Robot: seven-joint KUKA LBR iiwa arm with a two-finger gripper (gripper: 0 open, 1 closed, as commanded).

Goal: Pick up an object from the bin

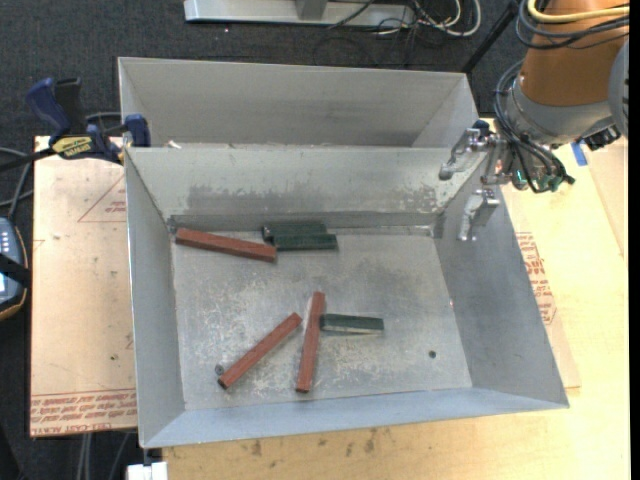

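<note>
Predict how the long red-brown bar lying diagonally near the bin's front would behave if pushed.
The diagonal red-brown bar looks straight and square-edged, so it is probably stiff and likelier to slide than roll. Its upper end lies close to the neighbouring red-brown bar, so a push may nudge that too.

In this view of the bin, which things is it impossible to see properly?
1) Small dark speck on the bin floor, camera view: too small to identify.
2) Left end of the near green block, camera view: it meets the red stick beside it; whether it touches or is tucked under is unclear.
3) Orange arm, camera view: cut off by the top and right edges.
</note>
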